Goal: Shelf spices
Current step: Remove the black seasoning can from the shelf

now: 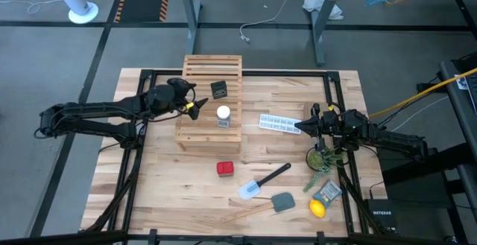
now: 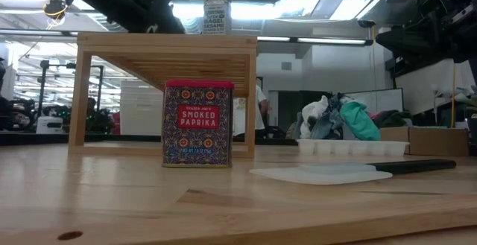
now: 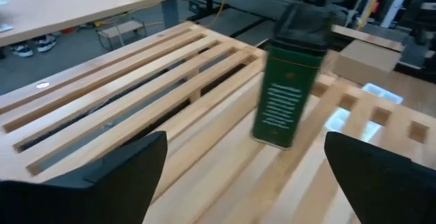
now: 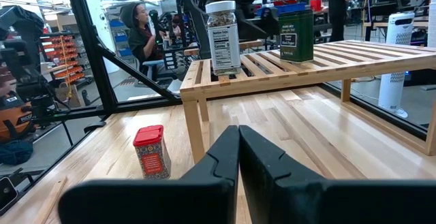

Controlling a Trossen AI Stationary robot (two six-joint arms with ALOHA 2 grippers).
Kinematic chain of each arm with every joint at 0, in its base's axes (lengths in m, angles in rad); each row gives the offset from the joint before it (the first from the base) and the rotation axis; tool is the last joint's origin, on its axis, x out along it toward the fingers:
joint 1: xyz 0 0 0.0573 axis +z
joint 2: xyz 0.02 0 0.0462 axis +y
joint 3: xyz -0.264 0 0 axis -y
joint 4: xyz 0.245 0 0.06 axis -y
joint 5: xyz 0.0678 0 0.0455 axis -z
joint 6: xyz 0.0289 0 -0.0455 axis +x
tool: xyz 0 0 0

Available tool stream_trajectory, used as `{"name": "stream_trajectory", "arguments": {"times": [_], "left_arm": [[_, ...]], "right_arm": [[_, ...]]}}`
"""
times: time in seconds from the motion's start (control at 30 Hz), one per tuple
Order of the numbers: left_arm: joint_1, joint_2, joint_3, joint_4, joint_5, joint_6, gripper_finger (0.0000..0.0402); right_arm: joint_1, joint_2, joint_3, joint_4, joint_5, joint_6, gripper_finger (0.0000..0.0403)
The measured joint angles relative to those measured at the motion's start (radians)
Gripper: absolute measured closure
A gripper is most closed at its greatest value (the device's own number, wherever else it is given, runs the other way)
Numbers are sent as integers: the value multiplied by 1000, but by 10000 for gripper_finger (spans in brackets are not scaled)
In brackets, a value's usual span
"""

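Note:
The wooden slatted shelf (image 1: 211,103) stands on the table's far middle. On its slats stand the black spice container (image 1: 219,89) (image 3: 286,81) and the clear jar with a white lid (image 1: 223,116) (image 4: 223,37). The red spice tin (image 1: 224,169) (image 2: 198,123) stands upright on the table in front of the shelf. My left gripper (image 1: 195,107) (image 3: 245,176) is open over the shelf's left part, a little short of the black container, touching nothing. My right gripper (image 1: 304,126) (image 4: 238,157) is shut and empty, high over the table to the right of the shelf.
A white ice-cube tray (image 1: 279,123) lies just left of the right gripper. Nearer are a black-handled spatula (image 1: 262,182), a second spatula (image 1: 282,202), a green sprig (image 1: 320,158), a lemon (image 1: 318,208) and a packet. A person sits beyond the table in the right wrist view.

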Motion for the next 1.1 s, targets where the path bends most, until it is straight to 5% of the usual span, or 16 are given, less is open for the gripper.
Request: {"name": "stream_trajectory", "arguments": {"times": [1.1], "left_arm": [[131,268,-1,382,235,226,11]], "right_arm": [[0,0,0,0,0,0,386]]}}
